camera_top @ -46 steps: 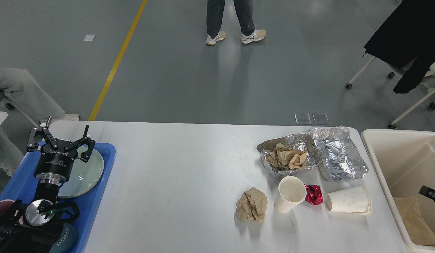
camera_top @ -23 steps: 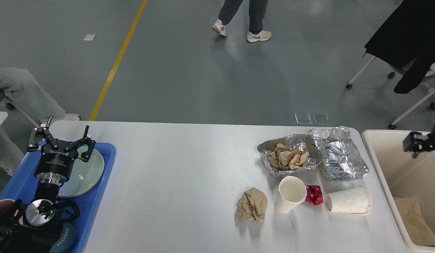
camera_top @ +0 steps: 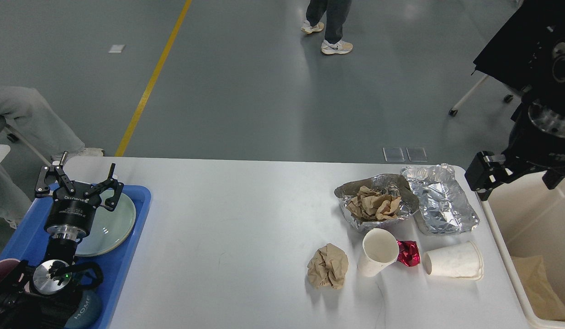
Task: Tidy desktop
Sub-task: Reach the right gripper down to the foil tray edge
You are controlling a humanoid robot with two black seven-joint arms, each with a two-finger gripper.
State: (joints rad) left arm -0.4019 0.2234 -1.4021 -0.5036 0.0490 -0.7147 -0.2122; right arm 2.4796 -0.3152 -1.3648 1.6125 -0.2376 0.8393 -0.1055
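Observation:
The white desktop (camera_top: 245, 228) carries litter on its right half: a crumpled brown paper ball (camera_top: 328, 266), an upright white paper cup (camera_top: 378, 257), a red foil wrapper (camera_top: 408, 253) and a second paper cup (camera_top: 453, 266) lying on its side. Behind them sit a foil tray holding brown paper (camera_top: 376, 203) and an empty foil tray (camera_top: 440, 201). My left gripper (camera_top: 76, 178) stands open over the blue tray, holding nothing. My right gripper (camera_top: 515, 176) hangs open and empty above the far left corner of the cream bin.
A blue tray (camera_top: 131, 256) at the left edge holds a pale plate (camera_top: 108, 224) and a teal cup (camera_top: 83, 310). The cream bin (camera_top: 501, 256) beside the table's right end has brown paper (camera_top: 542, 292) inside. A person walks on the floor beyond.
My right arm has risen out of the bin and swung up and left to the bin's far corner. The left arm has not moved. The person beyond has walked to the right.

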